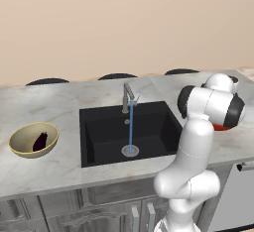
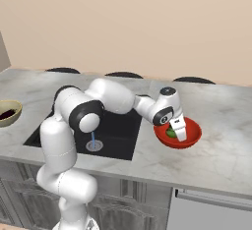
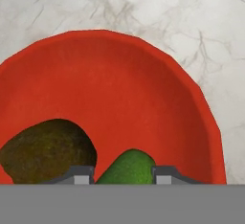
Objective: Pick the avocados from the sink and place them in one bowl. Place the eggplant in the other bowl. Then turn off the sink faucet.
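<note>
gripper (image 3: 122, 174) down in the red bowl (image 3: 143, 84), jaws closed on the green avocado (image 3: 128, 166), olive avocado (image 3: 45, 149) beside it, eggplant (image 1: 40, 140) in tan bowl (image 1: 20, 149), faucet (image 1: 128, 97) running

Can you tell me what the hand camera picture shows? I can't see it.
A shiny red bowl on grey marble counter holds two avocados: a dark olive-brown one and a bright green one sitting between the gripper fingertips.

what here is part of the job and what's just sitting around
Job things:
red bowl
bright green avocado, between the hand's fingertips
darker avocado in the red bowl
eggplant in the tan bowl
sink
faucet, running

Just there:
marble counter
cabinet doors
</note>
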